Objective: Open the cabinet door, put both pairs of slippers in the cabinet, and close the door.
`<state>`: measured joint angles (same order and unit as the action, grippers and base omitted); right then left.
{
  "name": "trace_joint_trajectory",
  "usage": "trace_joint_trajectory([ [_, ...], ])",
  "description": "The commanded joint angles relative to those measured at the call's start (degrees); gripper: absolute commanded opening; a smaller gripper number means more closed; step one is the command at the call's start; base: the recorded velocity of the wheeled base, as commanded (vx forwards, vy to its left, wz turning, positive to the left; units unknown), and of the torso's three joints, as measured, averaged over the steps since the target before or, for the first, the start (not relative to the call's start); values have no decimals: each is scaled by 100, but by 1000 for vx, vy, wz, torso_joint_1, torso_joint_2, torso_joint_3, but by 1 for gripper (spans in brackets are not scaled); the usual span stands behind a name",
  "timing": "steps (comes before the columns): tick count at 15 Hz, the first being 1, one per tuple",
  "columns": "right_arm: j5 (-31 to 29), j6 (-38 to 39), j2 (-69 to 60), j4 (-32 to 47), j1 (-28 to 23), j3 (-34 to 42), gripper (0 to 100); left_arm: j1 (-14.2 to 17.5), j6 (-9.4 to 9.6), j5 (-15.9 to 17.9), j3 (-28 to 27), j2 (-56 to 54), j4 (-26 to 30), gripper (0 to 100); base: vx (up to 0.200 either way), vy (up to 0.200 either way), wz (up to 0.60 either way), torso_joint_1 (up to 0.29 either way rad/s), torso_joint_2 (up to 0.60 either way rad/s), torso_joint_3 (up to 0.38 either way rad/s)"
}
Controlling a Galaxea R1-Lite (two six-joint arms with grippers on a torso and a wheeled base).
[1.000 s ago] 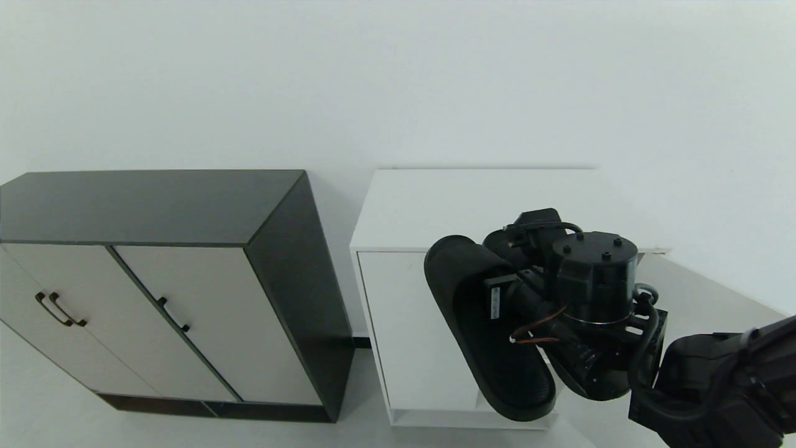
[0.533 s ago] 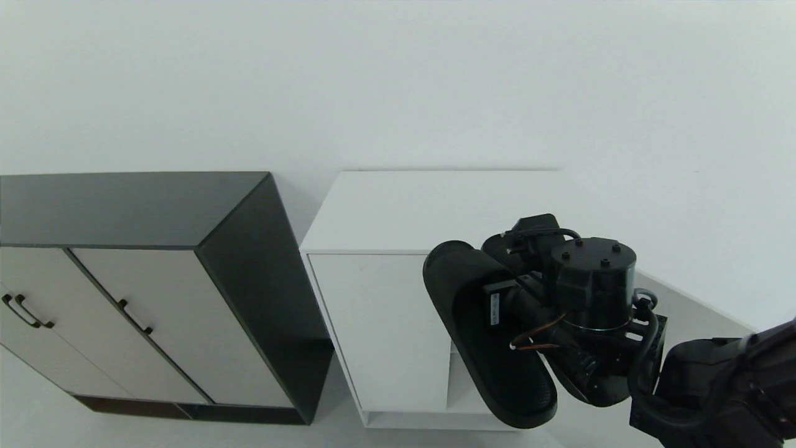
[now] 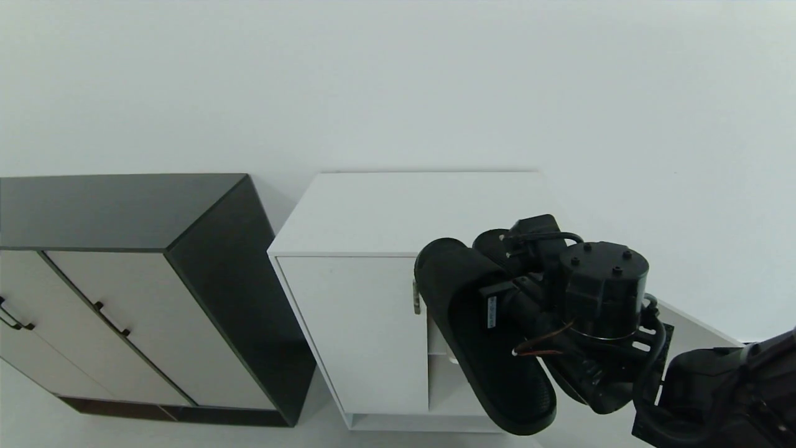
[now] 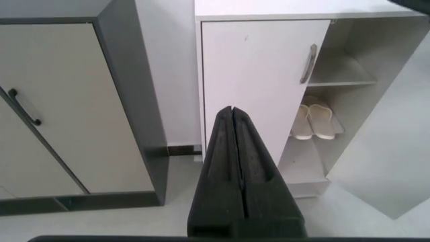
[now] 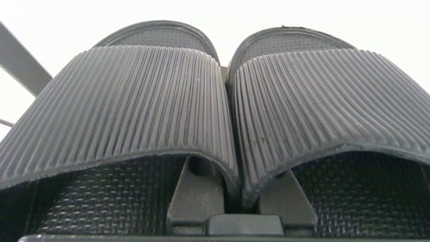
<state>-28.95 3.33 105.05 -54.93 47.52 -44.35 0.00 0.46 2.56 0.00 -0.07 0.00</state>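
The right gripper [image 3: 497,306] is clamped on the pair of black slippers [image 3: 510,373]. They hang side by side before the open half of the white cabinet [image 3: 354,323], long axis steep, toes up, heels low. The left gripper [image 4: 233,154] is pressed closed on nothing. The white slippers [image 4: 316,121] sit on a low shelf inside the cabinet.

Plain white wall [image 3: 398,74]; pale grey floor [image 4: 134,225]; black cupboard [image 3: 236,298] against wall, beige doors [image 3: 155,336], dark bar handles [image 3: 112,318].

Right arm raised, claw [image 3: 500,300] tight around black slippers [image 3: 497,373]; left claw [image 4: 232,119] closed.
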Motion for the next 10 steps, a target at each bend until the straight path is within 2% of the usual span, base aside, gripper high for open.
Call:
trace_joint_trajectory([
  [1,74,-78,-2,-158,-6,128,0,0,-2,-1,0,7,0,0,0,0,0,0,0,0],
  [10,153,-333,16,-396,-138,313,0,0,-2,-1,0,7,0,0,0,0,0,0,0,0],
])
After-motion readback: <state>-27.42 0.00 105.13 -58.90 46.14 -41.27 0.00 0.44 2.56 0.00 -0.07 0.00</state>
